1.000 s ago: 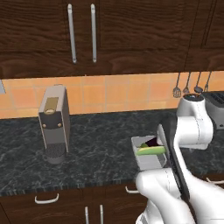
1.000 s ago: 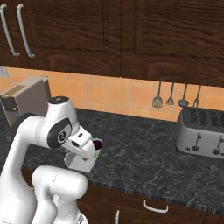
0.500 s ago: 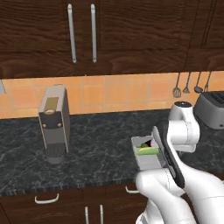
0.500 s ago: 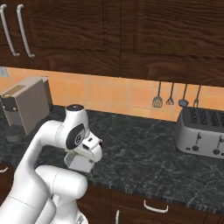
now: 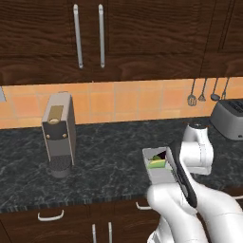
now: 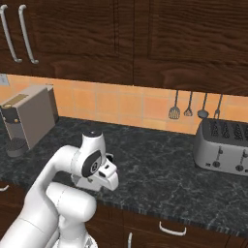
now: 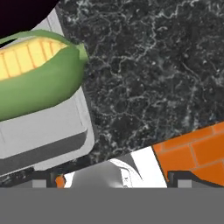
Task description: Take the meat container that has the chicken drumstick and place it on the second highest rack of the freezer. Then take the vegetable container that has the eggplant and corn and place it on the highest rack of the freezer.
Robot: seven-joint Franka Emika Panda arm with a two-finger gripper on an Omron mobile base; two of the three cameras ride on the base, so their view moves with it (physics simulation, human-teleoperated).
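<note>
The grey vegetable container (image 5: 157,172) rests on the dark counter near its front edge, holding green-husked corn (image 5: 156,163) and a dark eggplant (image 5: 162,154). My hand (image 5: 196,158) hangs just to the right of it, and my arm covers part of its right side. In the hand view, the corn (image 7: 39,74) and the container's wall (image 7: 43,131) sit at the left. My gripper (image 7: 109,181) points down at the bare counter (image 7: 148,78) beside that wall, its tips wide apart and open. The meat container and the freezer are out of view.
A coffee machine (image 5: 58,133) stands at the left of the counter and a toaster (image 6: 225,145) at the right. Utensils (image 6: 193,104) hang on the orange tiled wall. Dark cabinets (image 5: 90,33) hang above. My own arm (image 6: 68,169) covers the container in the right base view.
My hand has come down and swung left toward the container's right side. The container has stayed where it was on the counter.
</note>
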